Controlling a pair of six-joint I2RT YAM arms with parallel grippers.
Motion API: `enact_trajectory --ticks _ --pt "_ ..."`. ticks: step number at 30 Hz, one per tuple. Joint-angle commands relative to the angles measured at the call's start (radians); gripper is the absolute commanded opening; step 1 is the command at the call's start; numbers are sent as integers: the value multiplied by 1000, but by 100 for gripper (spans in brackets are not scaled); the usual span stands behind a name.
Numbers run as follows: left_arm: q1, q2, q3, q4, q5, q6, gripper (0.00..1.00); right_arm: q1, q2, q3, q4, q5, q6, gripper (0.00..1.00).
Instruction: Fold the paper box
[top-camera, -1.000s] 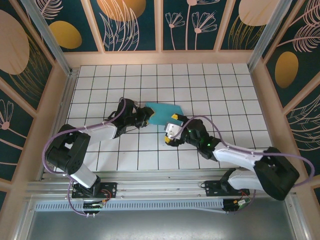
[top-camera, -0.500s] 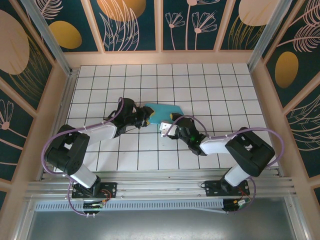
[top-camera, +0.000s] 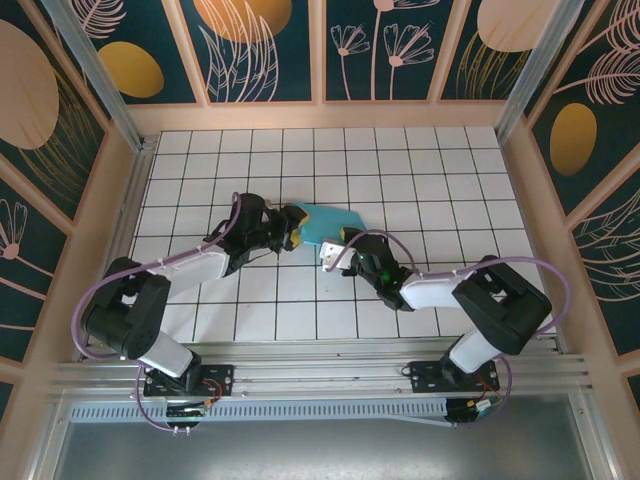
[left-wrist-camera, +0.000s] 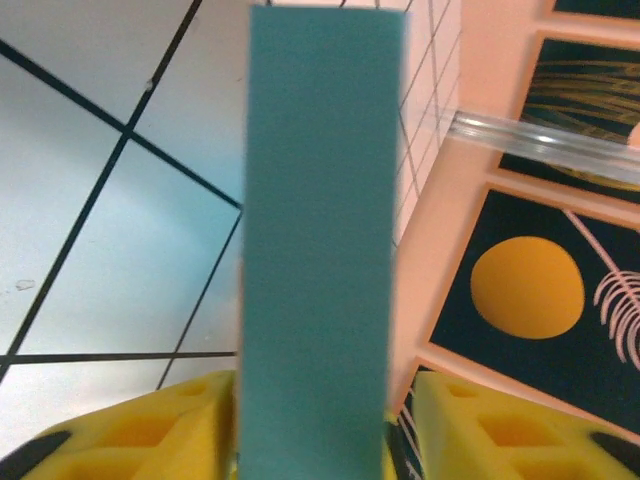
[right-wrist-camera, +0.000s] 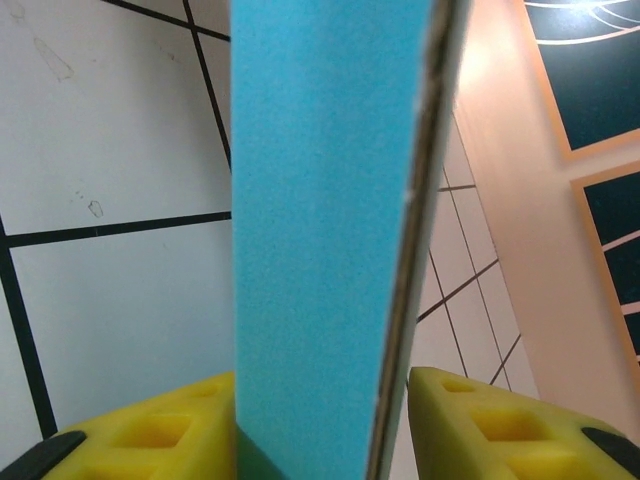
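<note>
1. While the paper box (top-camera: 322, 222) stays mid-counter (top-camera: 420, 170), its turquoise face looks narrower than a second ago.
2. Left end effector (top-camera: 292, 233) straddles the box's left edge; right end effector (top-camera: 335, 247), earlier just beside the box, now straddles its near edge.
3. The box fills both gaps; whether either end effector is clamped on it, I cannot tell.

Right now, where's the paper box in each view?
Top external: paper box, turquoise, mid-table, near frame centre.
Left wrist: edge-on upright turquoise strip, centre frame.
Right wrist: edge-on upright blue strip, centre frame.
Shared landmark: white table with black grid lines, left of the box in both wrist views.
</note>
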Motion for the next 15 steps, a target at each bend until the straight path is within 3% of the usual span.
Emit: enact_trajectory --ticks 1,9,13,15 --pt "23 -88 39 -39 -38 26 57 -3 -89 32 -103 -29 42 45" --pt "46 -327 298 -448 -434 624 68 -47 -319 182 -650 -149 61 36" --pt "46 -462 255 -440 -572 823 74 -74 -357 287 -845 -219 55 34" --pt "46 -510 220 -436 -614 874 77 -98 -345 286 -828 -236 65 33"
